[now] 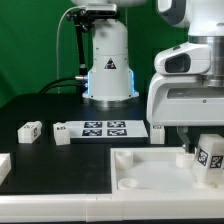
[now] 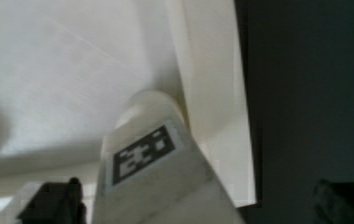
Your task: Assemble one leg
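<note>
A leg (image 1: 210, 160), a small white peg with a black-and-white marker, stands upright in the near right corner of the large white tray-shaped panel (image 1: 140, 180). My gripper (image 1: 197, 144) hangs just above and beside it. In the wrist view the leg (image 2: 156, 165) lies between my two dark fingertips (image 2: 53, 202), with a clear gap on the far side. My gripper (image 2: 195, 206) is open and not clamping the leg. The panel's raised rim (image 2: 209, 90) runs behind the leg.
The marker board (image 1: 100, 128) lies in the middle of the dark table. Two more legs (image 1: 30, 129) (image 1: 63, 135) lie to its left in the exterior view. Another white part (image 1: 4, 166) shows at the left edge. The robot base (image 1: 108, 65) stands behind.
</note>
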Motion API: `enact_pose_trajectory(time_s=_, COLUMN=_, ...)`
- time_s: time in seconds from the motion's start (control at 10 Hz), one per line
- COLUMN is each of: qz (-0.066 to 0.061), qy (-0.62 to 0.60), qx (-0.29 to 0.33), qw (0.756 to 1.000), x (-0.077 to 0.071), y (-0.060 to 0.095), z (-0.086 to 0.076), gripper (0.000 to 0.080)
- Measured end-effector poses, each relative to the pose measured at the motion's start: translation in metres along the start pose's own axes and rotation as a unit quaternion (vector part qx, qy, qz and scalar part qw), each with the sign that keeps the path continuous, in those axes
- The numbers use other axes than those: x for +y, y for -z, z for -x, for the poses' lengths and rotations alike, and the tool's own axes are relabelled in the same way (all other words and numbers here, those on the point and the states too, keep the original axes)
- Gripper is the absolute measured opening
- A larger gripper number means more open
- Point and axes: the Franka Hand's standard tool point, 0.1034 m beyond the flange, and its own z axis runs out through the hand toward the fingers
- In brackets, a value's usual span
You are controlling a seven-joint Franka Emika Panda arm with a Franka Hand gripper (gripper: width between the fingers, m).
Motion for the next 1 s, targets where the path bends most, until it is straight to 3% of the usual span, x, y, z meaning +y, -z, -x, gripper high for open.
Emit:
enact_pose_trajectory(time_s=0.3, qz=0.004, qy=0.183, qx=0.0, qw=0.983, x=0.0054, y=0.0002, z=-0.0013, gripper=0.0649)
enact_pose_trajectory(time_s=0.6, qz=0.004, qy=0.194, qx=0.0, qw=0.981, x=0.0054, y=0.0002, z=-0.0013, gripper=0.0618)
enact_pose_trajectory(time_s=0.7, qz=0.004, qy=0.194, qx=0.0, qw=0.981, x=0.0054, y=0.0002, z=-0.0013, gripper=0.044)
enact_pose_trajectory(time_s=0.8, qz=0.004, qy=0.194, qx=0.0, qw=0.981, x=0.0056, y=0.0003, z=-0.0013, gripper=0.044)
enact_pose_trajectory(time_s=0.9, qz=0.004, qy=0.193, qx=0.0, qw=0.981, x=0.0075, y=0.0002, z=-0.0016, gripper=0.0294)
enact_pose_trajectory(time_s=1.0, qz=0.004, qy=0.193, qx=0.0, qw=0.981, x=0.0076, y=0.0002, z=-0.0016, gripper=0.0294)
